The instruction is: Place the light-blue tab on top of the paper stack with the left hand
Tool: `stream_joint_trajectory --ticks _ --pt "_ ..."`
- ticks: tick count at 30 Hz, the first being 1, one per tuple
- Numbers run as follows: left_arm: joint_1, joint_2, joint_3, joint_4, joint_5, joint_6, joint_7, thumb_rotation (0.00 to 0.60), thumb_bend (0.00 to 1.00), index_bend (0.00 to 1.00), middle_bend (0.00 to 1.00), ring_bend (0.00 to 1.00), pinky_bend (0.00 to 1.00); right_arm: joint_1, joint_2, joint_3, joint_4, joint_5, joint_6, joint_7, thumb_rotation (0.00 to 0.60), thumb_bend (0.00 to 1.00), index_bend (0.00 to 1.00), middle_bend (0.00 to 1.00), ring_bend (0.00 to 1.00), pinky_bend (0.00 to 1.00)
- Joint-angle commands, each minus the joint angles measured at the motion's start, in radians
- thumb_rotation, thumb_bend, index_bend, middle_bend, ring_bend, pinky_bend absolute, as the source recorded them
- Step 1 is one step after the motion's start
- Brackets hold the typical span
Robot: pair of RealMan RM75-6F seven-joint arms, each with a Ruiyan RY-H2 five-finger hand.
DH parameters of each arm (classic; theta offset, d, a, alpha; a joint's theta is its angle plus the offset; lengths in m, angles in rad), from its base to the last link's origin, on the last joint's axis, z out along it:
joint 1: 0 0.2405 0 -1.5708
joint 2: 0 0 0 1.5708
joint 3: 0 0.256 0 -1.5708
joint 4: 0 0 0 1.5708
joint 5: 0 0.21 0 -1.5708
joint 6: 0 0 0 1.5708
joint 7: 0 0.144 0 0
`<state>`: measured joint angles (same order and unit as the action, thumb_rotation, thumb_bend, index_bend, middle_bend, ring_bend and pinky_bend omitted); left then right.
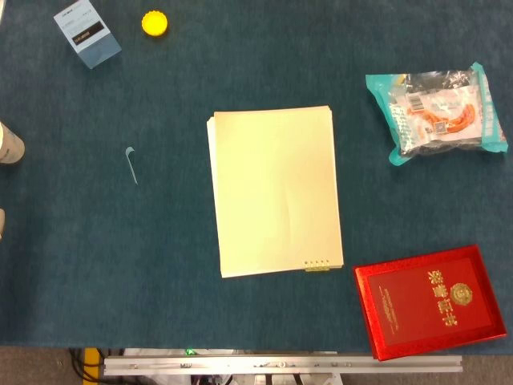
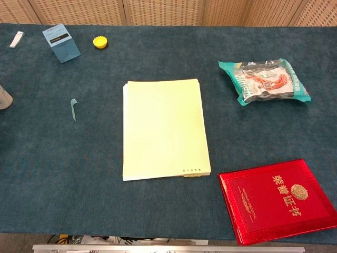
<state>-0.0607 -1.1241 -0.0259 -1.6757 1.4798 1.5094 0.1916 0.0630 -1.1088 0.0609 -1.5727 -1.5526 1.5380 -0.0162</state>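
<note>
The light-blue tab (image 1: 131, 164) (image 2: 73, 109), a thin curved strip, lies flat on the dark blue table cloth, left of the pale yellow paper stack (image 1: 276, 192) (image 2: 164, 129). The stack sits mid-table with nothing on top of it. Two pale rounded pieces (image 1: 8, 144) poke in at the left edge, level with the tab and well apart from it, and one also shows in the chest view (image 2: 2, 97). They may belong to my left hand, but too little shows to tell how it stands. My right hand appears in neither view.
A blue-grey box (image 1: 86, 32) (image 2: 61, 43) and a yellow cap (image 1: 155, 22) (image 2: 100, 41) stand at the far left. A snack packet (image 1: 437, 112) (image 2: 265, 80) lies at the right. A red booklet (image 1: 431, 301) (image 2: 278, 199) sits front right.
</note>
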Motion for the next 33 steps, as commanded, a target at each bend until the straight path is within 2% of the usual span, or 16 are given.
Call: stream_joint_trajectory --ticks 1,10,13,16,20,26,31,33 --pt "0.0 0.001 0.001 -0.001 0.002 -0.001 0.003 0.6 0.35 0.19 0.25 0.24 0.22 0.001 0.0 0.001 0.0 -0.001 0.001 0.001 0.6 0.21 0.24 0.38 0.39 0.51" --pt "-0.014 0.017 0.014 0.006 0.056 -0.01 -0.019 0.6 0.35 0.19 0.25 0.24 0.23 0.002 0.017 0.008 -0.01 -0.01 0.013 0.008 0.6 0.21 0.24 0.38 0.39 0.51" --pt "-0.031 0.033 0.014 -0.002 0.069 -0.031 -0.01 0.6 0.35 0.19 0.3 0.27 0.25 0.006 0.028 0.015 -0.023 -0.016 0.02 -0.004 0.6 0.21 0.24 0.38 0.39 0.51" --pt "-0.052 0.046 0.015 -0.008 0.085 -0.057 -0.009 0.6 0.35 0.19 0.37 0.37 0.33 0.012 0.042 0.024 -0.042 -0.018 0.021 -0.014 0.6 0.21 0.24 0.38 0.39 0.51" --pt "-0.087 0.063 0.018 -0.01 0.118 -0.094 -0.032 0.6 0.35 0.19 0.39 0.38 0.39 0.023 0.063 0.034 -0.07 -0.015 0.012 -0.028 0.6 0.21 0.24 0.38 0.39 0.51" --pt "-0.165 0.079 0.017 0.019 0.179 -0.171 -0.087 0.6 0.35 0.19 0.46 0.45 0.5 0.036 0.09 0.042 -0.108 -0.013 -0.003 -0.042 0.6 0.21 0.24 0.38 0.39 0.51" --pt "-0.266 0.076 0.013 0.074 0.226 -0.279 -0.157 0.6 0.35 0.21 0.58 0.59 0.68 0.038 0.101 0.041 -0.124 -0.009 -0.009 -0.043 0.6 0.21 0.24 0.38 0.39 0.51" --pt "-0.306 0.066 0.012 0.105 0.244 -0.318 -0.19 0.6 0.35 0.25 0.7 0.71 0.8 0.036 0.105 0.037 -0.128 -0.01 -0.01 -0.044 0.6 0.21 0.24 0.38 0.39 0.51"
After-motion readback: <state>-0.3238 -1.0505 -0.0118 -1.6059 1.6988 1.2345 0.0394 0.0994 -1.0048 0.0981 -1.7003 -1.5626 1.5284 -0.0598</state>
